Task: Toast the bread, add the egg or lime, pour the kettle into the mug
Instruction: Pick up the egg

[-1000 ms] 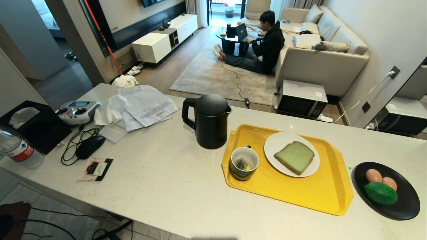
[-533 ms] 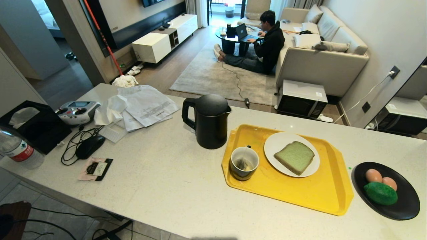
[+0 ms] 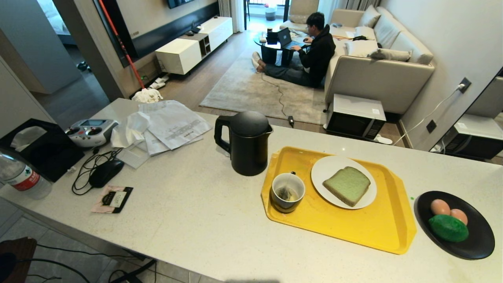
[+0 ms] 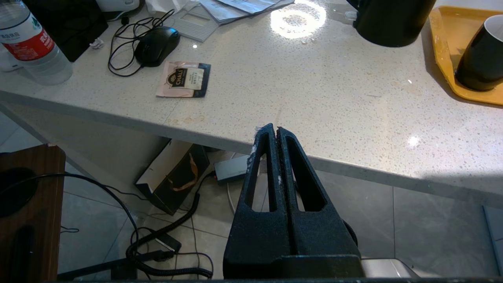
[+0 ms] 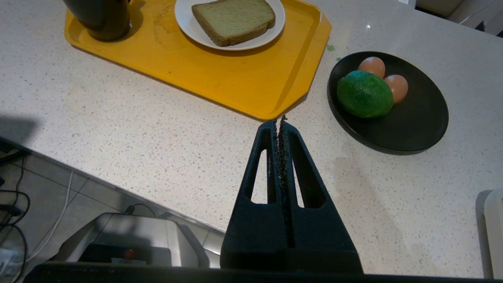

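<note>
Far left on the table (image 3: 188,220): a water bottle (image 3: 19,177), a black tissue box (image 3: 43,149), a grey remote controller (image 3: 91,131), a black mouse (image 3: 106,172) with its coiled cable, a tea sachet (image 3: 113,199) and loose papers (image 3: 173,124).

The left claw (image 4: 274,129) is parked at the near table edge, below the sachet area, with its fingers pressed together and holding nothing.

The kettle (image 3: 246,142) stands upright at the table centre, handle to the left, just beside the far left corner of the yellow tray (image 3: 353,232).

On the tray, the mug (image 3: 288,192) sits at the left end with a tea bag inside. A white plate (image 3: 326,171) lies to its right, and the bread (image 3: 347,185) lies flat on that plate.

The right claw (image 5: 279,122) is parked over the near table edge, in front of the tray's right corner. Its fingers are together and empty.

At the far right, apart from the tray, a black dish (image 3: 477,243) holds the lime (image 3: 448,228) at its near side and two eggs (image 3: 448,211) touching each other just behind it. Which one is the task's egg cannot be told.

Beyond the table, a person (image 3: 312,51) sits on a rug by a sofa (image 3: 379,59), with a microwave (image 3: 355,116) on the floor.
</note>
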Motion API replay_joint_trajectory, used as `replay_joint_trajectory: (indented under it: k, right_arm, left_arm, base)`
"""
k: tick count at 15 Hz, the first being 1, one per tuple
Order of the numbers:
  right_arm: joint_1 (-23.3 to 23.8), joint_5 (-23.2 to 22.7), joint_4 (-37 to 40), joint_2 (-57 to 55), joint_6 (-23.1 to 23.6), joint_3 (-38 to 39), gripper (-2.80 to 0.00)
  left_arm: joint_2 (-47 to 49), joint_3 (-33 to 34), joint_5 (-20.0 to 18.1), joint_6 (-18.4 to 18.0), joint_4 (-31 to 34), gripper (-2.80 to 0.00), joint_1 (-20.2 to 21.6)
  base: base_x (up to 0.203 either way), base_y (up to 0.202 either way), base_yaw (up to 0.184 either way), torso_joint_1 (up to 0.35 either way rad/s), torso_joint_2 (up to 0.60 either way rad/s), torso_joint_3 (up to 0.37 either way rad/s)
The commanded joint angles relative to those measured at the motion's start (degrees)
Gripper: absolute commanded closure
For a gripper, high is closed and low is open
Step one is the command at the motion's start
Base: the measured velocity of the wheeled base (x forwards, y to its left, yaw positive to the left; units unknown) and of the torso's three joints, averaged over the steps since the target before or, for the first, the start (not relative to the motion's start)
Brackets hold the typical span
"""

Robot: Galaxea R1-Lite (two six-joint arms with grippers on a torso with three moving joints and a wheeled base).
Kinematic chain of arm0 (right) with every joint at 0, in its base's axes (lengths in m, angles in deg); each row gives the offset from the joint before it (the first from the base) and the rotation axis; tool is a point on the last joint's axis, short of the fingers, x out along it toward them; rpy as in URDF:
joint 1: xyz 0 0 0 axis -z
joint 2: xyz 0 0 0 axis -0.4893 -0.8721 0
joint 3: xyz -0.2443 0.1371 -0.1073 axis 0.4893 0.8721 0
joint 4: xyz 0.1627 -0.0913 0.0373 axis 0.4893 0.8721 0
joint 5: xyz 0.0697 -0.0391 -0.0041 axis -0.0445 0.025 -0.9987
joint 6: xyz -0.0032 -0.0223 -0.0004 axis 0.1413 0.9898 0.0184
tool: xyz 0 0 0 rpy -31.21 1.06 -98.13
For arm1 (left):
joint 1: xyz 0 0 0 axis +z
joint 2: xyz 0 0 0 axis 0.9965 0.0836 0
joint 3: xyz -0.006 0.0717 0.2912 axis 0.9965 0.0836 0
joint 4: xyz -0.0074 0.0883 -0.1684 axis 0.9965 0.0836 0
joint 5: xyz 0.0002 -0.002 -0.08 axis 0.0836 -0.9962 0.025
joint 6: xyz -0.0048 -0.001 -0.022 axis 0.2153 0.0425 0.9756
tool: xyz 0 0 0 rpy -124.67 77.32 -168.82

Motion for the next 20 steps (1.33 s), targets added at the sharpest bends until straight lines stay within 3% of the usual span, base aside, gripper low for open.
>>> replay_joint_trajectory:
  k: [1,20]
  right_arm:
    - [0.0,0.0,0.0,-0.1,0.0,0.0,0.00]
    - [0.0,0.0,0.0,-0.1,0.0,0.0,0.00]
  left_arm:
    - [0.0,0.0,0.0,0.0,0.0,0.00,0.1]
    - [0.0,0.0,0.0,0.0,0.0,0.00,0.0]
  base:
    - [0.000,0.000,0.000,0.000,0.00,0.000]
    - [0.000,0.000,0.000,0.000,0.00,0.000]
